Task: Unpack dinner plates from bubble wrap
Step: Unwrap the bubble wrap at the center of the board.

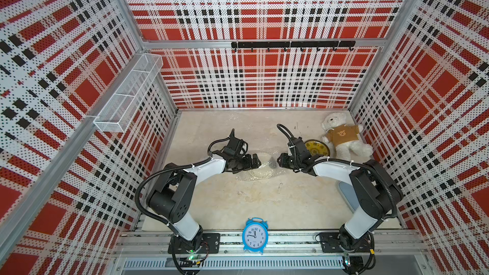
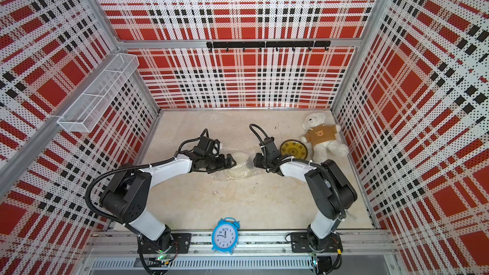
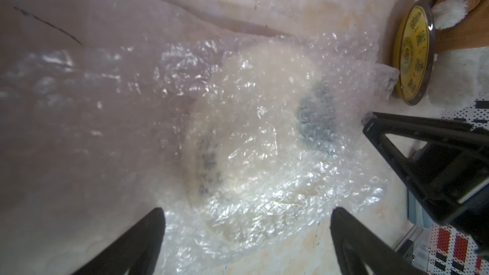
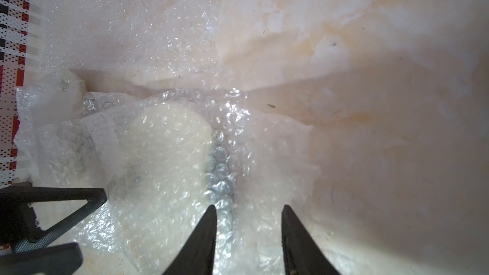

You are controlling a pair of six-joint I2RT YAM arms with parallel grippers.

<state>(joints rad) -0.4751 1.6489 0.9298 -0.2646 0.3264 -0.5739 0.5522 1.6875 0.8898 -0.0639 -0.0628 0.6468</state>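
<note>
Done: we are seeing one yellow black-rimmed round plate (image 1: 316,148) lying bare.
Remaining: cream round plate (image 3: 251,133) lying inside clear bubble wrap (image 3: 352,56).
Tools: left tool (image 3: 247,210) gaping open; right tool (image 4: 248,207) half-parted, grip unclear.

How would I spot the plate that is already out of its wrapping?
Find the white teddy bear in a brown sweater at the far right corner. The yellow plate lies bare beside it, toward the middle. Unlike the cream plate under bubble wrap, it has a dark rim and a patterned face.
</note>
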